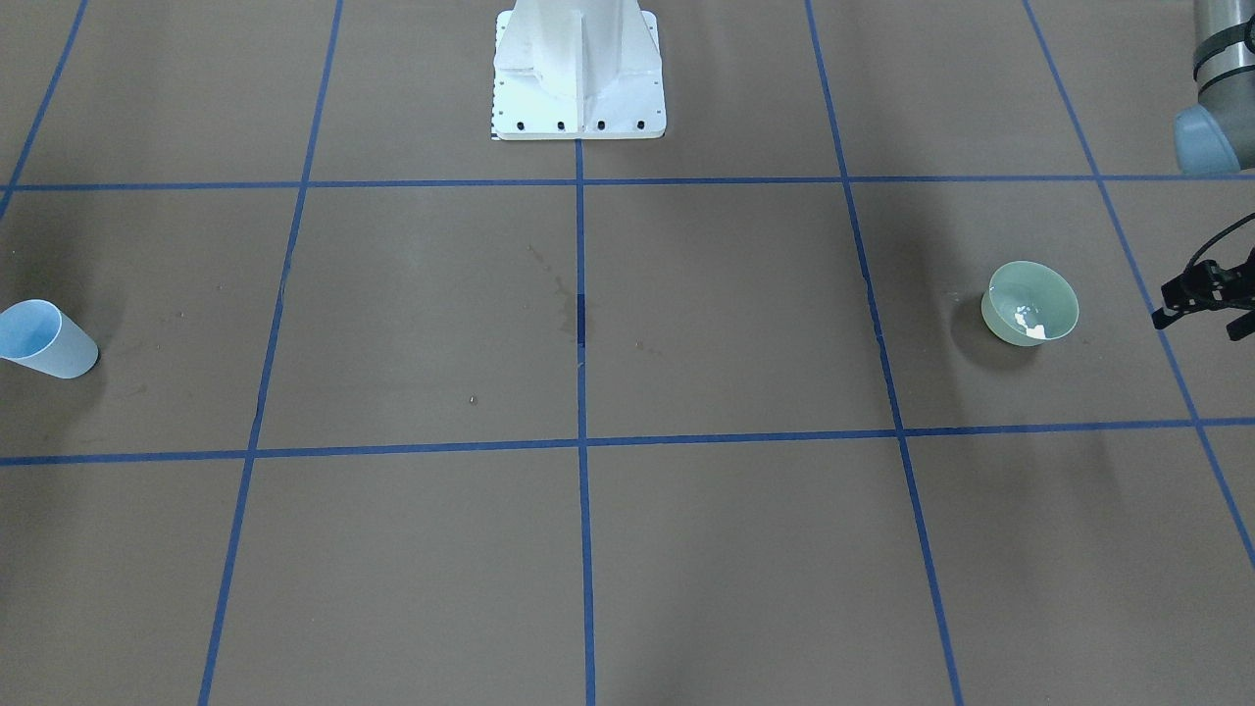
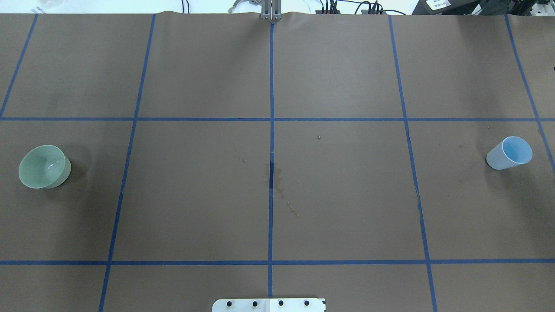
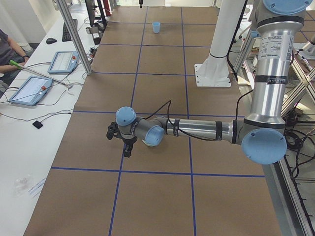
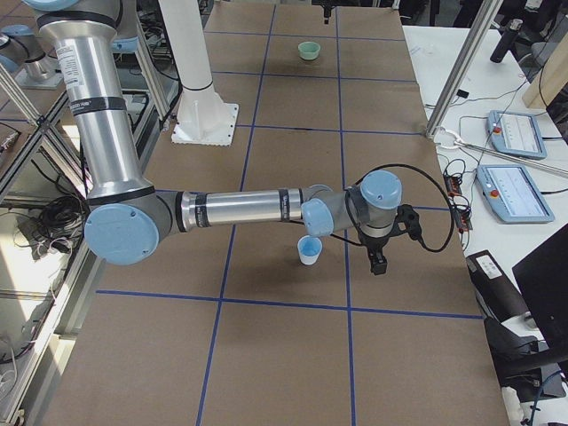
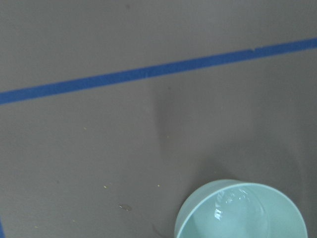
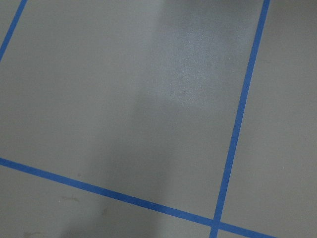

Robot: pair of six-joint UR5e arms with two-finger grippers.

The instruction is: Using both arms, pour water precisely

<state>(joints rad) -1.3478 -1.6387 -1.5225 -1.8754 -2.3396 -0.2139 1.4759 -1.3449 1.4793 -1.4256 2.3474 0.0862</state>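
Observation:
A pale green bowl (image 1: 1029, 304) stands on the brown table on my left side; it also shows in the overhead view (image 2: 43, 167) and the left wrist view (image 5: 242, 210). White glints of water (image 1: 1029, 324) lie at its bottom. My left gripper (image 1: 1200, 324) hovers just outside the bowl, open and empty. A light blue cup (image 2: 509, 152) stands upright on my right side. My right gripper (image 4: 390, 244) hangs beside the cup (image 4: 310, 250), apart from it; it is open.
The white bolted pedestal (image 1: 578, 88) stands at the middle of the robot's edge of the table. Blue tape lines divide the table into squares. A dark damp stain (image 2: 275, 180) marks the centre. Tablets and cables lie on side benches (image 3: 37, 88).

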